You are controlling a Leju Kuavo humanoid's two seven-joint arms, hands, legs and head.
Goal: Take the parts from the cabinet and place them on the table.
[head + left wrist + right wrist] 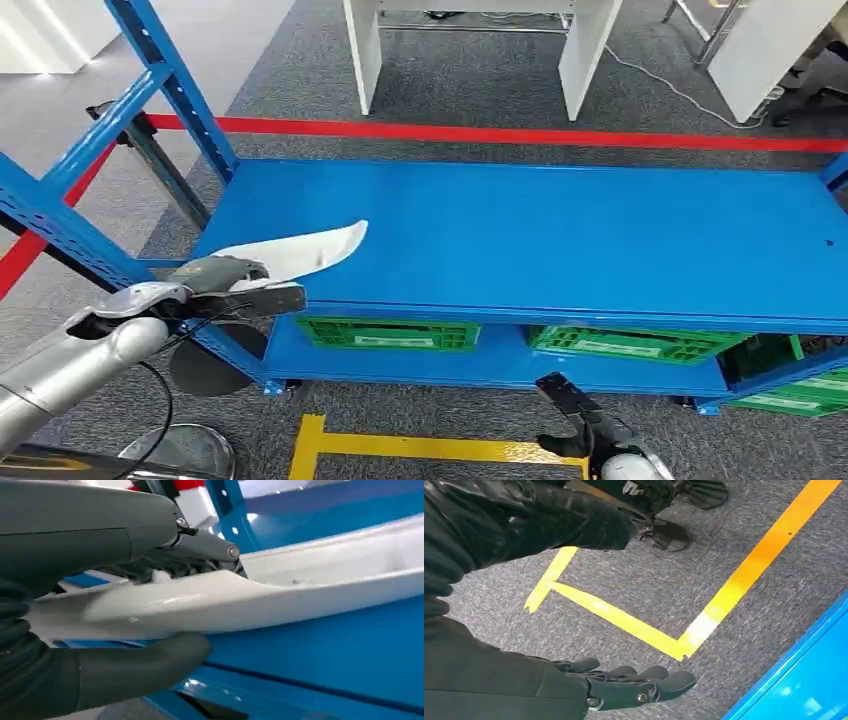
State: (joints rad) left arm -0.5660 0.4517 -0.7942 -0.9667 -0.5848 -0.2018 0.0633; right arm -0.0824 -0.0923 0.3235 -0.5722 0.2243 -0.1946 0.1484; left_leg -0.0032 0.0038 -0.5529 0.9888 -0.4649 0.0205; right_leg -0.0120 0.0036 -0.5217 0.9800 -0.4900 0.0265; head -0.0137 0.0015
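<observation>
Grey carpet (440, 425) covers the floor, crossed by a red tape line (520, 133) at twelve o'clock and by yellow tape (420, 446) at six o'clock in the head view; we also see white furniture legs (588, 55) beyond the red line. A blue steel rack (560, 240) spans the middle, its top shelf a bare blue sheet, with green crates (392, 334) on the lower level

Left side: in the left wrist view we see dark fingers (200, 547) lying over a white curved part (280, 597) and the thick grey thumb (145, 667) pressing beneath it, so the left hand (225, 285) grips the part by one end. In the head view the part (300, 252) runs from the hand toward two o'clock, its pointed tip over the shelf's near left corner; we cannot tell whether it touches the shelf. The silver forearm (75, 365) enters from eight o'clock, past the rack's blue upright (70, 235)

Right side: the right hand (629, 682) hangs low above the carpet, fingers (674, 680) stretched out side by side and holding nothing. In the head view it appears at five o'clock (578, 415), in front of the rack's lower shelf. The yellow tape (724, 600) forms a corner on the carpet beyond the fingertips, with the rack's blue edge (804, 680) at four o'clock
</observation>
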